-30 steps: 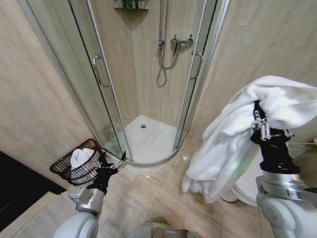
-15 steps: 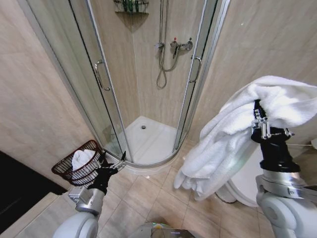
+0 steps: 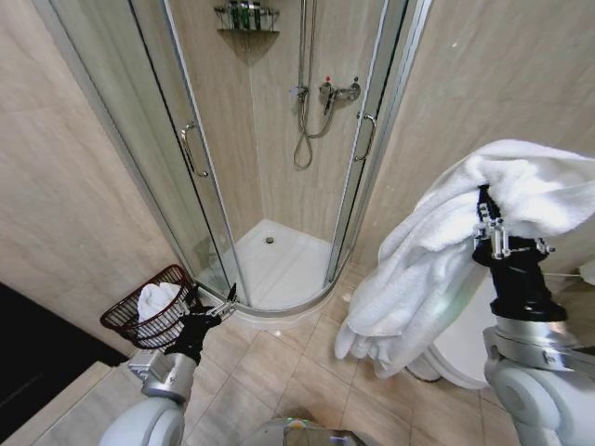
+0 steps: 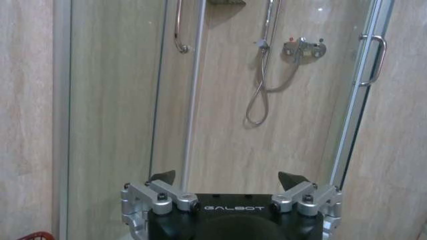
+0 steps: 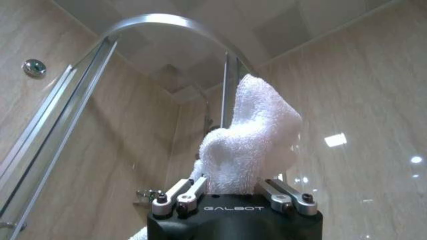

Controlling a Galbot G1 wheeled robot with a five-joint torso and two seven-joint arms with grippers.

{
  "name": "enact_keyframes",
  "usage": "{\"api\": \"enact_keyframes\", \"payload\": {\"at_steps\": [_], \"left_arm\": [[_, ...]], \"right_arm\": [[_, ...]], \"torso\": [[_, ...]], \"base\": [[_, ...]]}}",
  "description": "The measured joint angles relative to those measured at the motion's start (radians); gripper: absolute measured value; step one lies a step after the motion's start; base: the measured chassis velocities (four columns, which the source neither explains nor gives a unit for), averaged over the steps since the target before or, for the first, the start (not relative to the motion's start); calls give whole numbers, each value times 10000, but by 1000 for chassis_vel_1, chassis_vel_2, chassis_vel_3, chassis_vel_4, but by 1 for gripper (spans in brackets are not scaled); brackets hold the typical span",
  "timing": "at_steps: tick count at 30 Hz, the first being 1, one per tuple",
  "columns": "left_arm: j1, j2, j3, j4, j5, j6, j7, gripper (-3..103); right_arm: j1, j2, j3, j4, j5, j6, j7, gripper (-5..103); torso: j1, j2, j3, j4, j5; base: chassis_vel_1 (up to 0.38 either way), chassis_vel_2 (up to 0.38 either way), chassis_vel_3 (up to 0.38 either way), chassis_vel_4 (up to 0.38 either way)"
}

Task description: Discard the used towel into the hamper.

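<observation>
White terry cloth fills the right gripper [image 5: 230, 192]: its fingers are clenched on a fold of the used towel [image 3: 446, 251], and the wrist view shows a tuft of it standing up between the metal fingers [image 5: 181, 192]. From that grip the towel drapes over the top of the gripper and hangs in a long bunch down toward the floor tiles [image 3: 297, 362], on the side nearer the shower cabin [image 3: 279, 139]. The right arm holds it raised, well to the right of the cabin's open doorway and in front of the beige wall [image 3: 493, 84]. A white rounded fixture [image 3: 460, 348] sits on the floor just behind the hanging end of the towel.

The left gripper [image 3: 223, 299] is low, near the curved foot of the shower cabin on its left side. Its fingers are spread apart with nothing between them, as the left wrist view shows [image 4: 227, 180], pointed toward the cabin's glass door and the shower hose [image 4: 260, 95] beyond.

The hamper [image 3: 153, 311] stands on the floor just left of the shower cabin, against the tiled wall, and just beside the left gripper. It is a reddish-brown openwork basket, tilted slightly in the head view, and a white cloth [image 3: 156, 299] already lies inside it. The held towel is well apart from the hamper, with the whole width of the cabin's doorway between them.
</observation>
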Motion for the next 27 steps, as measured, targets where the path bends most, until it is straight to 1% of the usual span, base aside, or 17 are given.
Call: {"api": "enact_keyframes", "payload": {"at_steps": [1, 4, 7, 8, 12, 13, 16, 17, 20, 22, 26, 27], "left_arm": [[0, 0, 0, 0, 0, 0, 0, 100], [0, 0, 0, 0, 0, 0, 0, 100], [1, 0, 0, 0, 0, 0, 0, 100], [1, 0, 0, 0, 0, 0, 0, 100], [1, 0, 0, 0, 0, 0, 0, 100], [1, 0, 0, 0, 0, 0, 0, 100], [0, 0, 0, 0, 0, 0, 0, 100], [0, 0, 0, 0, 0, 0, 0, 100], [0, 0, 0, 0, 0, 0, 0, 100], [0, 0, 0, 0, 0, 0, 0, 100], [0, 0, 0, 0, 0, 0, 0, 100], [0, 0, 0, 0, 0, 0, 0, 100]], "right_arm": [[0, 0, 0, 0, 0, 0, 0, 18], [-205, 137, -47, 0, -77, 69, -89, 18], [-264, 134, -17, -1, -145, 136, -105, 18], [-264, 134, -17, -1, -145, 136, -105, 18], [-369, 49, 240, -1, -91, 100, 58, 18], [-369, 49, 240, -1, -91, 100, 58, 18], [-517, 138, 249, -1, -206, 59, 131, 18], [-517, 138, 249, -1, -206, 59, 131, 18], [-400, 102, 174, -1, -225, 27, 144, 18], [-343, 86, 173, 0, -223, 14, 147, 18], [-244, 127, 117, -1, -212, -21, 144, 18], [-244, 127, 117, -1, -212, -21, 144, 18]], "torso": [[0, 0, 0, 0, 0], [75, 166, 94, -2, 2], [160, 356, 196, 0, 1], [160, 356, 196, 0, 1], [275, 599, 326, 0, 0], [275, 599, 326, 0, 0], [350, 769, 420, -1, 2], [350, 769, 420, -1, 2], [452, 999, 549, 0, 1], [474, 1044, 572, 1, 0], [597, 1299, 705, 0, 1], [597, 1299, 705, 0, 1]], "base": [[0, 0, 0, 0], [0, 0, 0, 0], [0, 0, 0, 0], [0, 0, 0, 0], [0, 0, 0, 0], [0, 0, 0, 0], [0, 0, 0, 0], [0, 0, 0, 0], [0, 0, 0, 0], [0, 0, 0, 0], [0, 0, 0, 0], [0, 0, 0, 0]]}}
